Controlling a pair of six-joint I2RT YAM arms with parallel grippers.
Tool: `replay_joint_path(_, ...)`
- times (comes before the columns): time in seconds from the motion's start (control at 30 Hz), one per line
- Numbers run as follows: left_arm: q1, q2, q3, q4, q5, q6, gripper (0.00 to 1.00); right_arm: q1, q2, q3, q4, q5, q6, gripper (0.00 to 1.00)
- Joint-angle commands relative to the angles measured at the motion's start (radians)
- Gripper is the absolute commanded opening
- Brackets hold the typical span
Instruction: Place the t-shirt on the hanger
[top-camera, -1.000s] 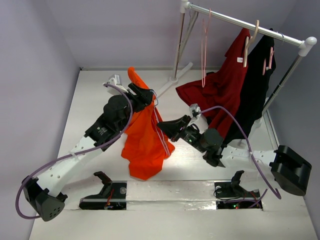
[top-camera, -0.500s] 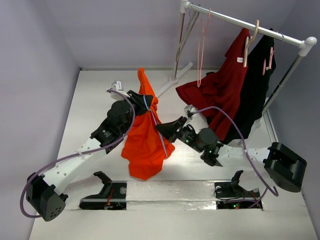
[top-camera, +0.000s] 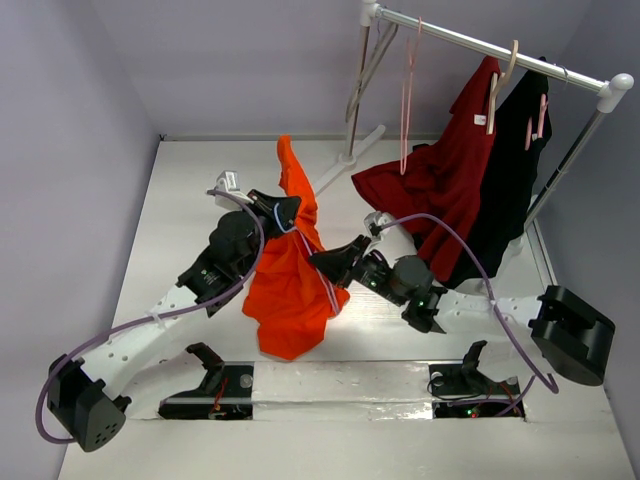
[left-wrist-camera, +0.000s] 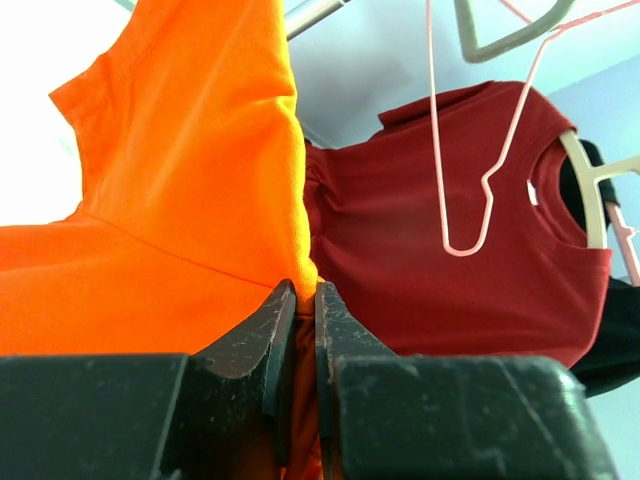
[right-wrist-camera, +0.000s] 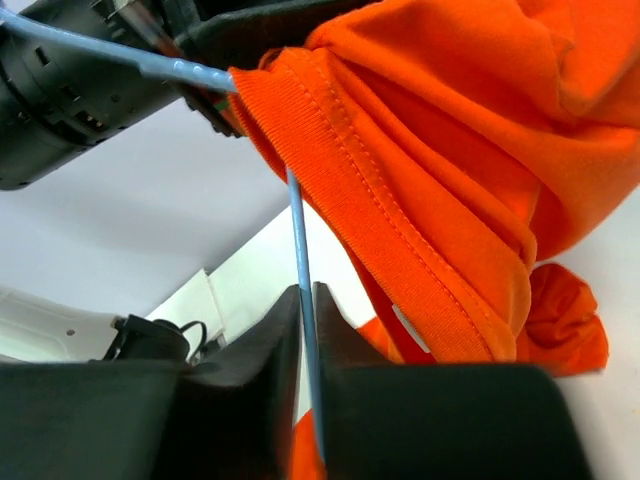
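**Shirt held aloft, hanger wire pinched beside it**

The t-shirt (top-camera: 292, 285) hangs over the table (top-camera: 180, 200) in the middle of the top view, gathered at its upper end and drooping to a loose fold low down; one part of it stands up above the left gripper (top-camera: 288, 209); that gripper's jaws are pressed together on a ridge of the orange cloth, which the left wrist view shows squeezed between the two dark fingers; the hanger (right-wrist-camera: 298, 225) shows as a thin light-blue wire; in the right wrist view it crosses the dark body of the left arm, bends at the shirt's ribbed collar and drops straight into the right gripper (right-wrist-camera: 307, 292), whose jaws are clamped on it with only a slit between them; the collar lies against the wire at the bend; in the top view the right gripper sits just right of the shirt, at its edge; behind, a rack (top-camera: 480, 45) carries a pink hanger (top-camera: 408, 100), a red shirt (top-camera: 440, 180) and a black garment (top-camera: 510, 190)
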Motion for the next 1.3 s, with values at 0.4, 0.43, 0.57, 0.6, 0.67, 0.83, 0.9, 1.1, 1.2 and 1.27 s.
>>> replay_joint_path(0.4,0.010,-0.053,0.030,-0.046,-0.008,0.014,0.00,0.001,-0.206,-0.066,-0.391,0.131,-0.073,0.50)
replay_joint_path(0.43,0.010,-0.053,0.033,-0.049,-0.007,0.014,0.00,0.001,-0.205,-0.076,-0.406,0.137,-0.082,0.51)
replay_joint_path(0.57,0.010,-0.062,0.051,-0.063,0.004,0.014,0.00,-0.025,-0.217,-0.185,-0.353,0.074,-0.122,0.53)
replay_joint_path(0.6,0.010,-0.064,0.053,-0.064,0.005,0.012,0.00,-0.035,-0.219,-0.210,-0.324,0.030,-0.124,0.53)
replay_joint_path(0.67,0.010,-0.062,0.063,-0.069,0.015,0.015,0.00,-0.048,-0.220,-0.251,-0.253,-0.001,-0.126,0.53)
replay_joint_path(0.83,0.010,-0.070,0.063,-0.072,0.025,0.014,0.00,-0.086,-0.159,-0.254,-0.221,-0.020,-0.141,0.55)
replay_joint_path(0.9,0.010,-0.075,0.063,-0.070,0.027,0.014,0.00,-0.098,-0.095,-0.236,-0.202,-0.058,-0.156,0.56)
replay_joint_path(1.1,0.010,-0.075,0.063,-0.067,0.033,0.012,0.00,-0.109,0.078,-0.149,-0.138,-0.087,-0.181,0.56)
replay_joint_path(1.2,0.010,-0.075,0.065,-0.073,0.035,0.020,0.00,-0.109,0.111,-0.135,-0.098,-0.061,-0.187,0.57)
replay_joint_path(1.27,0.010,-0.079,0.062,-0.073,0.032,0.021,0.00,-0.109,0.122,-0.132,-0.072,-0.044,-0.195,0.57)
